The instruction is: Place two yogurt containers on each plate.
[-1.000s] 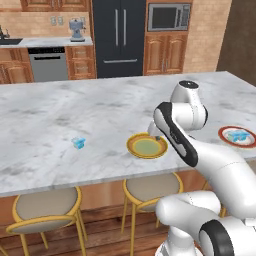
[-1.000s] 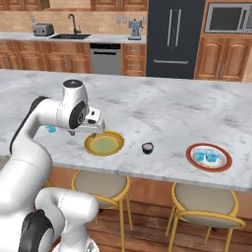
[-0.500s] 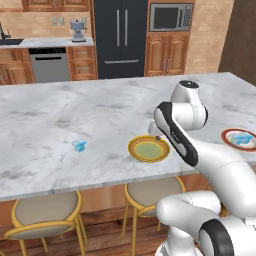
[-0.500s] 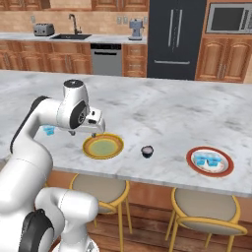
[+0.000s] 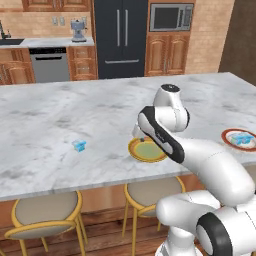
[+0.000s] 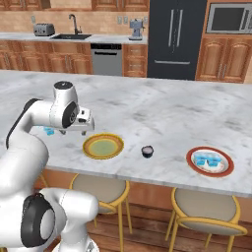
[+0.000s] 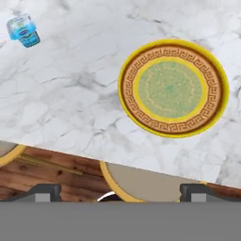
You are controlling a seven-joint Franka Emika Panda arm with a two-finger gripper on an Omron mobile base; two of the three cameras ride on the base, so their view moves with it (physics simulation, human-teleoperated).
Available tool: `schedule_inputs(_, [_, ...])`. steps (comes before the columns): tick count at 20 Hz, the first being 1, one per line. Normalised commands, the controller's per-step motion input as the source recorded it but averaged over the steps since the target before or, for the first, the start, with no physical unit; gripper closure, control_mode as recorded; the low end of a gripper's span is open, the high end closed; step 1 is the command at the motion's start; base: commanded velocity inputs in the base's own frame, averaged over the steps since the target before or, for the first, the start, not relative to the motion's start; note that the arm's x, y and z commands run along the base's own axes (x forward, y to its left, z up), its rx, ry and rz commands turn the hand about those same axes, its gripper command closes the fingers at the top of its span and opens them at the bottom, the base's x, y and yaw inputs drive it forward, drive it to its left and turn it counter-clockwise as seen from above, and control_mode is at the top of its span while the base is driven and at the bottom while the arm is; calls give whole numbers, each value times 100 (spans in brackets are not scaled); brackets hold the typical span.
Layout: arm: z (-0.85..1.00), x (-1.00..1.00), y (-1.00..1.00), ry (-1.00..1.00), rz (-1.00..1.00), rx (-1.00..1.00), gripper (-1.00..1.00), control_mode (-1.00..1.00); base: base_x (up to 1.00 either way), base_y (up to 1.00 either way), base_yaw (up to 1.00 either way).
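You're hovering the spread, empty end effector [image 6: 86, 124] by the yellow plate [image 7: 173, 87]; centre over the blue tub [image 7: 23, 30] before descending.

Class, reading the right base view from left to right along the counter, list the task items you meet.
Blue yogurt tub → yellow-rimmed plate → dark round yogurt cup → red-rimmed plate holding two blue tubs.

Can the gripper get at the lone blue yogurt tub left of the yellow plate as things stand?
Probably yes. The gripper hangs open above the counter near the yellow plate, holding nothing, and the blue yogurt tub sits alone on bare marble with nothing around it.
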Motion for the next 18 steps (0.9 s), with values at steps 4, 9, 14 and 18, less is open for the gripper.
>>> schedule_inputs(4, [-33,52,100,2,28,0,-100,-100,0,0,0])
schedule_inputs(9, [-13,44,98,6,23,0,-100,-100,0,0,0])
schedule_inputs(14, [0,8,60,14,12,0,-100,-100,0,0,0])
schedule_inputs(18, [-1,20,23,10,0,-1,-100,-100,0,0,0])
